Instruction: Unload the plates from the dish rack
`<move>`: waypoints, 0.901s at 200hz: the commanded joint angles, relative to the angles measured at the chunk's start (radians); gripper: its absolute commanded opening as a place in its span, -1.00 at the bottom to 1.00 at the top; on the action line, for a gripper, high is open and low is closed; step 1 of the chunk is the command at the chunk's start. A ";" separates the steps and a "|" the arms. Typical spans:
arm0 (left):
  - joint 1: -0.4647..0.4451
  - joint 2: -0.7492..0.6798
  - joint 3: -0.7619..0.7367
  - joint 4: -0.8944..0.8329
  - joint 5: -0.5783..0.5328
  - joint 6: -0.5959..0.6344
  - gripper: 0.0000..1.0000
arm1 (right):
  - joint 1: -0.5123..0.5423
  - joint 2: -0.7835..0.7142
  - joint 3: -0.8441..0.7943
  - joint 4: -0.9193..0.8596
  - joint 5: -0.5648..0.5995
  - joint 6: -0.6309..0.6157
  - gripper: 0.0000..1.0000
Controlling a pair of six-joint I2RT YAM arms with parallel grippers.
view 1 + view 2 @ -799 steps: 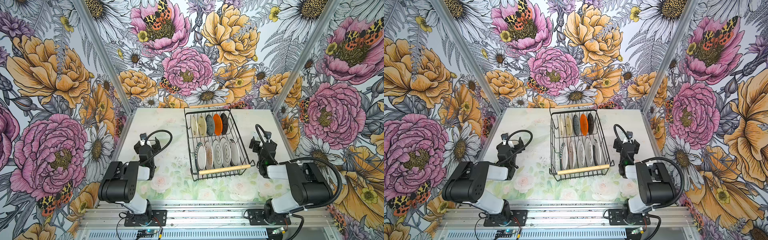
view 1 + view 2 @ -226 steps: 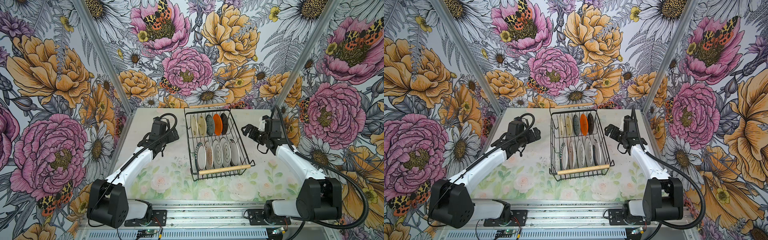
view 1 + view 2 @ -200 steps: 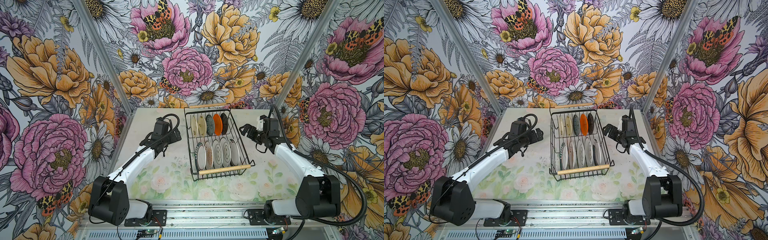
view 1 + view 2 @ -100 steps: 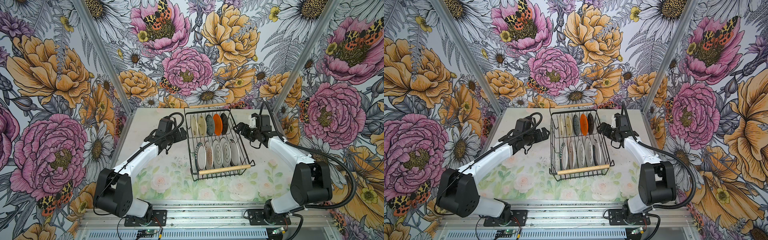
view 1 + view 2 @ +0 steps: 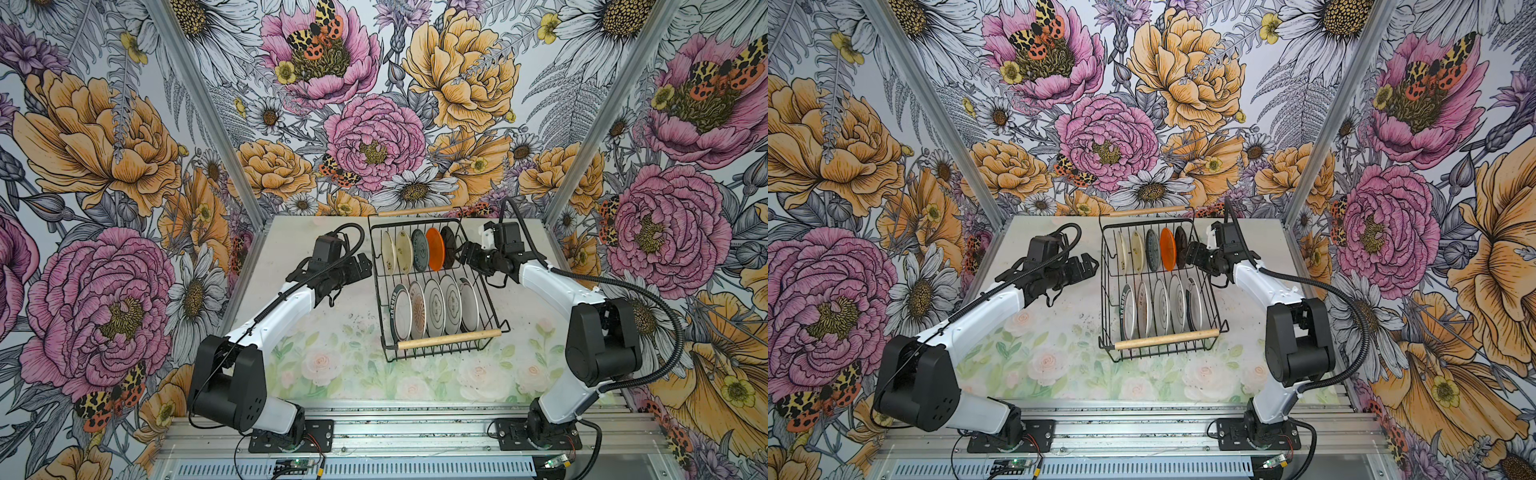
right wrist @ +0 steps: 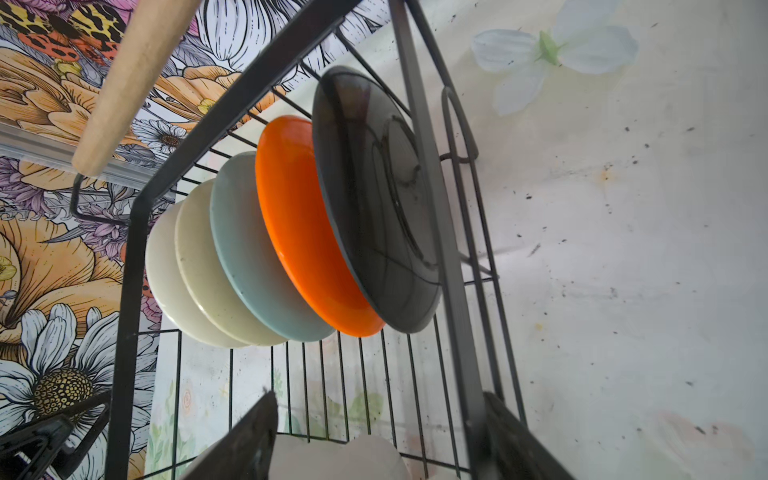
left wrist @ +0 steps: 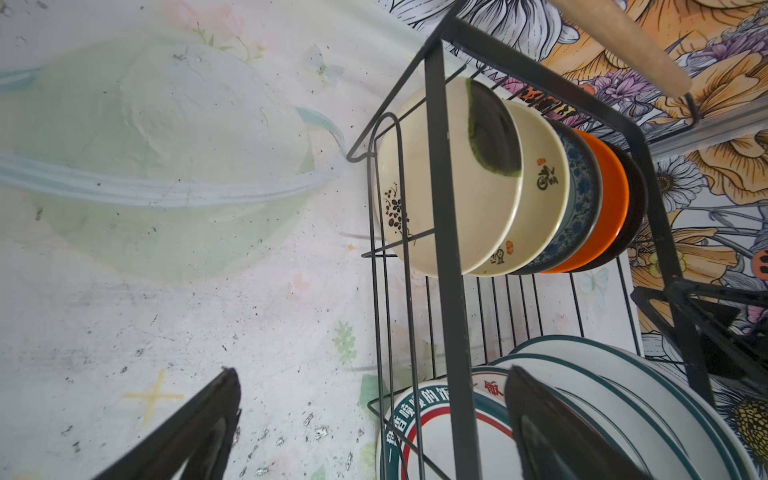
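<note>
Change: both arms have come forward from the front of the table; the left arm [image 5: 291, 299] and right arm [image 5: 552, 282] are now flanking the dish rack [image 5: 446, 337].
Left jaws: standing wide open, gripping nothing; in the left wrist view the rack's side rim is running between them.
Right jaws: standing partly open, gripping nothing; a rim wire is passing close by one of them.
Far row: five plates are standing on edge between the two sets of jaws.
Black plate [image 6: 374, 199]: sitting just ahead of the right jaws, apart from them.
Orange plate [image 5: 435, 249]: leaning right behind the black one.
Cream plate [image 7: 436, 187]: sitting ahead of the left jaws, inside the rack wall.
White plates [image 5: 428, 309]: standing in the near row, back from both jaws.
Table [image 5: 332, 353]: lying beneath both jaws, carrying the rack.
</note>
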 commanded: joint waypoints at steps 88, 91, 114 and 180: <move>0.132 -0.053 -0.093 0.067 0.096 -0.024 0.98 | 0.139 0.262 0.285 0.014 -0.095 0.054 0.39; 0.136 -0.056 -0.098 0.067 0.098 -0.023 0.98 | 0.142 0.271 0.295 0.014 -0.098 0.056 0.39; 0.187 -0.084 -0.125 0.067 0.120 -0.025 0.97 | 0.173 0.346 0.383 0.013 -0.111 0.079 0.37; 0.292 -0.175 -0.176 0.034 0.124 -0.020 0.98 | 0.260 0.546 0.656 0.013 -0.160 0.125 0.35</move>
